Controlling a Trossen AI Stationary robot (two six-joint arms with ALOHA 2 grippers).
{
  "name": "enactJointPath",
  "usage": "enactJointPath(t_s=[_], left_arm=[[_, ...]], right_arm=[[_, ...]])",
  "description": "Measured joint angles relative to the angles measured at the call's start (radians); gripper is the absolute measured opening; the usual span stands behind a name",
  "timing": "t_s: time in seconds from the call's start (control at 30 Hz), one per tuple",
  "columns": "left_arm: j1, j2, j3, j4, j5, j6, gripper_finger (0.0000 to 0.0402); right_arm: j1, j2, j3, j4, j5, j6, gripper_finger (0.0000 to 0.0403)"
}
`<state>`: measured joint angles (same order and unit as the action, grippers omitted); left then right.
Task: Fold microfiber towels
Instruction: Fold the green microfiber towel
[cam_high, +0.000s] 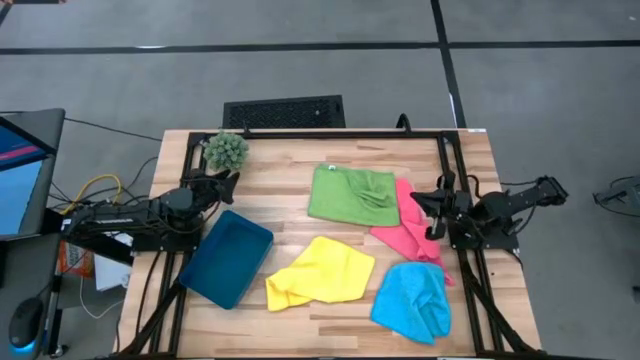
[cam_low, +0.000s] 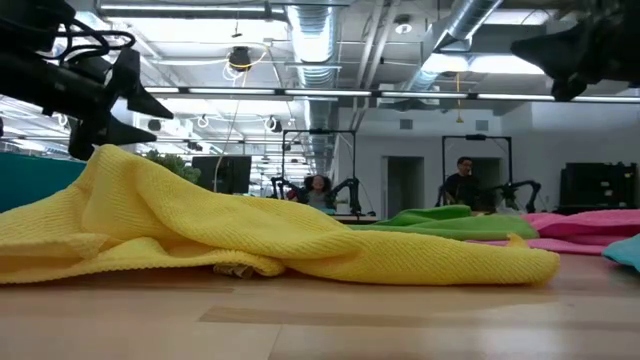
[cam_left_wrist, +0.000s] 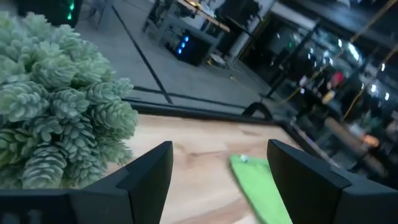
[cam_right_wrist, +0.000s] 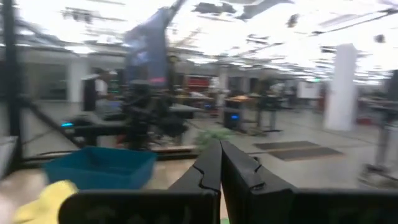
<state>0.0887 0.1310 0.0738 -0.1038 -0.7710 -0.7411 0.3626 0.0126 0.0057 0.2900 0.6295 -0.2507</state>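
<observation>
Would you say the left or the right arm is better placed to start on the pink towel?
Probably the right: the right gripper, fingers shut, hangs right at the pink towel. The left gripper, open, sits by the plant ball, beyond the green towel.

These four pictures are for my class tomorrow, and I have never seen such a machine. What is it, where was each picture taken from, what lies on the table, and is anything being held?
It is a robot with two dark arms at a wooden table. One camera looks down from above, one sits at table-top height, and one rides on each wrist. On the table lie a green towel, yellow towel, pink towel and blue towel, all but the green one crumpled, plus a teal tray and a plant ball. The left gripper is open, the right gripper shut. Neither holds anything.
</observation>
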Motion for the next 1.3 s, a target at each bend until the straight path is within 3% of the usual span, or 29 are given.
enactJointPath(t_s=[0.13, 0.23, 0.4, 0.53, 0.63, 0.83, 1.0, 1.13, 1.3], left_arm=[[0.002, 0.000, 0.000, 0.042, -0.003, -0.073, 0.0253], [0.013, 0.000, 0.000, 0.163, -0.002, -0.099, 0.0253], [0.024, 0.011, 0.000, 0.402, 0.140, -0.227, 0.0252], [0.024, 0.094, 0.070, 0.405, 0.240, -0.328, 0.0242], [0.024, 0.224, 0.163, 0.401, 0.303, -0.339, 0.0237], [0.026, 0.579, 0.444, 0.298, 0.445, -0.193, 0.0236], [0.069, 0.852, 0.749, -0.006, 0.619, 0.025, 0.0236], [0.155, 1.045, 0.948, -0.207, 0.752, 0.210, 0.0236], [0.284, 1.223, 1.057, -0.237, 1.022, 0.402, 0.0236]], right_arm=[[-0.061, 0.000, 0.000, 0.051, 0.052, 0.092, 0.0028], [-0.107, -0.001, 0.006, 0.115, 0.054, 0.145, 0.0028], [-0.178, 0.005, 0.092, 0.124, 0.061, 0.182, 0.0033], [-0.216, 0.060, 0.196, 0.009, 0.141, 0.225, 0.0051], [-0.231, 0.148, 0.294, -0.160, 0.158, 0.318, 0.0069], [-0.234, 0.444, 0.505, -0.486, 0.157, 0.459, 0.0109], [-0.237, 0.679, 0.662, -0.696, 0.120, 0.523, 0.0141], [-0.263, 0.830, 0.748, -0.846, -0.019, 0.612, 0.0161], [-0.301, 0.953, 0.764, -0.944, -0.226, 0.662, 0.0173]])
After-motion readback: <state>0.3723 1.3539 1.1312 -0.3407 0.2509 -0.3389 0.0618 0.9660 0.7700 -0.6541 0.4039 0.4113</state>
